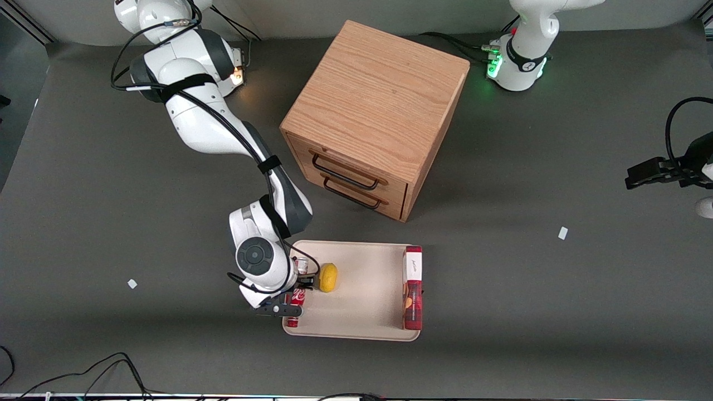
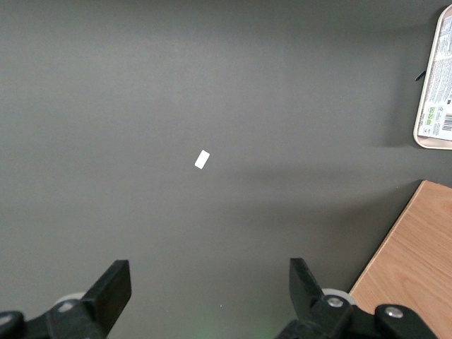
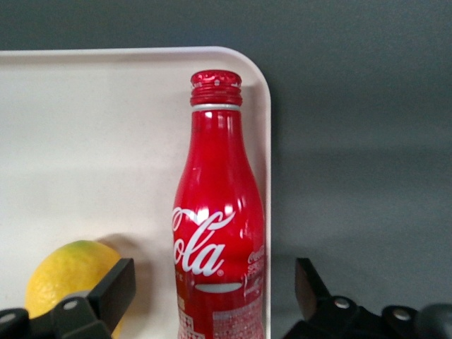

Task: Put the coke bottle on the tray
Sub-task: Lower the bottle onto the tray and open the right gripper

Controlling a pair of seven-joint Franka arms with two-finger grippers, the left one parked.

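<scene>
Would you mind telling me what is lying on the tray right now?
On the tray lie a lemon, a flat red box and the coke bottle along one rim. The open hand straddles the bottle, and the arm covers part of it from the front.

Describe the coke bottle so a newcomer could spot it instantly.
Find the beige tray in front of the wooden drawer cabinet. The coke bottle lies along its rim at the working arm's end, under the gripper, jaws open. Beside it sits a yellow lemon; only the bottle is slim, red, white-scripted.
</scene>
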